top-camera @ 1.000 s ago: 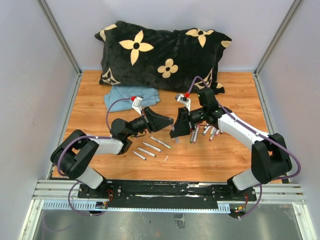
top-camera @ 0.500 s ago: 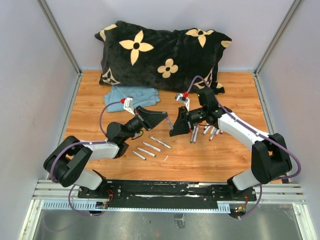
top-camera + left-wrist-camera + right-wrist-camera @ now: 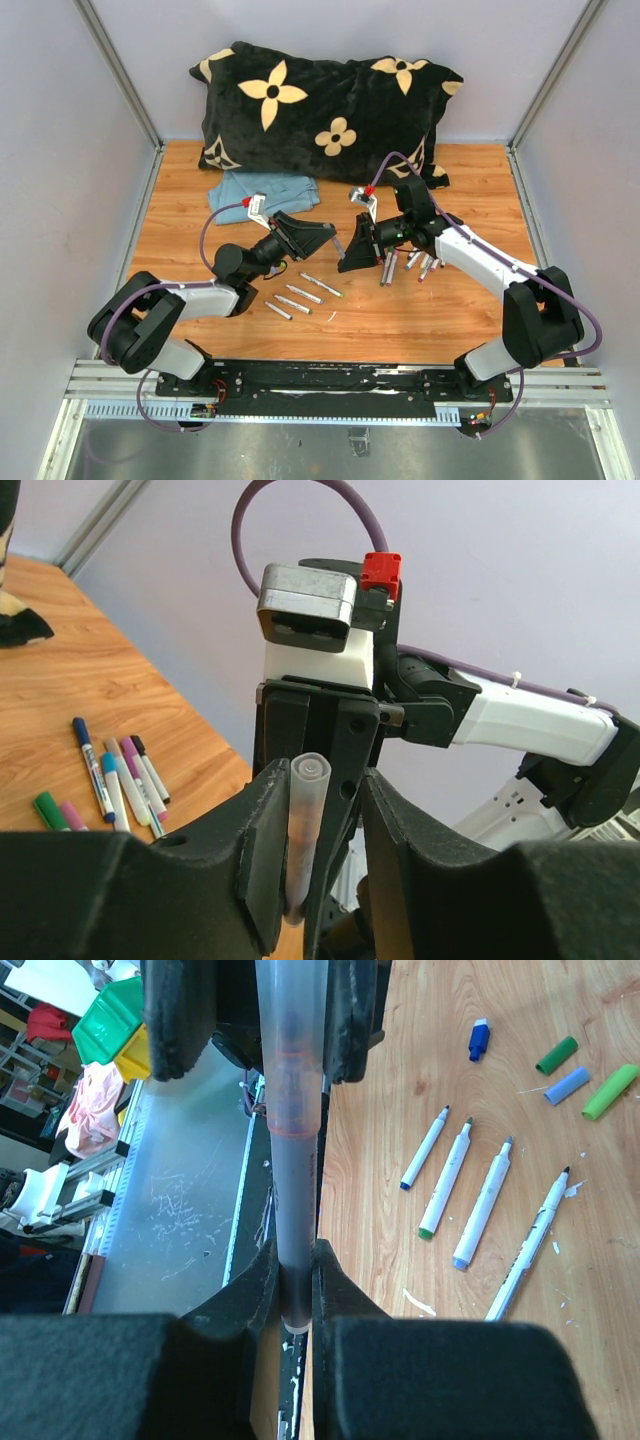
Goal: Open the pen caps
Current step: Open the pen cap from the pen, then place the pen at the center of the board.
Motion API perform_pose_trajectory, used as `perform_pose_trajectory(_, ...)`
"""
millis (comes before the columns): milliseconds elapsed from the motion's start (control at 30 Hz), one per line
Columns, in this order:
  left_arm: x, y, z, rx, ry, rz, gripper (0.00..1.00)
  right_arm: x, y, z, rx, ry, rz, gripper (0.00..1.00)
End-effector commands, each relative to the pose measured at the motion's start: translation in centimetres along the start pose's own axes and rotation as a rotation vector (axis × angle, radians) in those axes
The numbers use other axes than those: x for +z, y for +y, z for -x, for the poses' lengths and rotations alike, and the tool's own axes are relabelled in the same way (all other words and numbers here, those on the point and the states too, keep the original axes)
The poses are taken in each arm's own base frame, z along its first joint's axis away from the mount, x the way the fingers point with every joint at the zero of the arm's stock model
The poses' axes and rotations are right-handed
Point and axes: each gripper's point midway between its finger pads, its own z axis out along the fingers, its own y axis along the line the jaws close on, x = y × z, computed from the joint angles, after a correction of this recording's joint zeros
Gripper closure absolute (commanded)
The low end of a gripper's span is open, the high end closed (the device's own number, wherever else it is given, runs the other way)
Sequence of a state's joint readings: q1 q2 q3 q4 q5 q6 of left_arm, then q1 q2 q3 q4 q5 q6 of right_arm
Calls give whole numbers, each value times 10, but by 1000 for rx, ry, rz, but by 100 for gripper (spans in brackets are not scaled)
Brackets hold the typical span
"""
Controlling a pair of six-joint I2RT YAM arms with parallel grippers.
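My right gripper [image 3: 293, 1260] is shut on the barrel of a grey pen [image 3: 292, 1190] with an orange ring, held above the table. The pen's other end [image 3: 303, 825], a translucent capped tip, stands between my left gripper's [image 3: 322, 780] fingers, resting against one pad with a gap to the other; that gripper is open. In the top view the two grippers [image 3: 330, 232] [image 3: 351, 256] meet tip to tip mid-table. Loose pen caps lie on the wood: dark blue [image 3: 479, 1039], green [image 3: 556, 1055], pale blue [image 3: 567, 1085], light green [image 3: 610, 1091].
Several uncapped pens [image 3: 300, 290] lie near the left arm. Capped pens [image 3: 115, 780] lie in a bunch under the right arm [image 3: 415, 265]. A blue cloth [image 3: 265, 190] and a black flowered pillow [image 3: 320, 105] sit at the back.
My left gripper's jaws have come apart around the pen's end, after the left arm lifted and drew back a little. The right gripper has closed tighter on the barrel.
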State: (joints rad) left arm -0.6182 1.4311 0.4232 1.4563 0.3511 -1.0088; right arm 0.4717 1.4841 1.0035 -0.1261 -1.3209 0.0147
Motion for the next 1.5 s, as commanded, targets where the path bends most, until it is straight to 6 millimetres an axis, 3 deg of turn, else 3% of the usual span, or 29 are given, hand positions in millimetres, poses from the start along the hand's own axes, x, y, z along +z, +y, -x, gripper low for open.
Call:
perform_pose_trajectory(0,4,1,0,-10,5,-11,64,3,8,10,-48,-1,2,99)
perform_pose_trajectory(133,7,1,-3,-17,16,-13,77,3,7,9,-43,1,1,99)
perform_pose_trajectory(233,9,1,2,-5,3,-9,97,4,7,8,-43,4,2,99)
perform_pose_trajectory(300,10,2,12,27,-32,12,99,5,7,7,-39,7,5,99)
perform_pose_trajectory(367,11,4,33,78,-80,45,100,7,7,6,-37,11,4,99)
perform_pose_trajectory(600,-3,6,139,203,-302,100,100,24,9,-5,-16,54,17,99)
perform_pose_trajectory(733,-17,4,164,237,-353,134,100,24,9,-5,-12,55,18,99)
perform_pose_trajectory(900,-39,17,157,256,-354,248,100,20,7,-4,-64,75,-27,99)
perform_pose_trajectory(1267,-104,71,88,102,-230,512,100,-7,-34,-14,-235,231,-312,99)
perform_pose_trajectory(1467,-129,82,70,68,-220,591,100,-21,-55,-21,-251,309,-430,98)
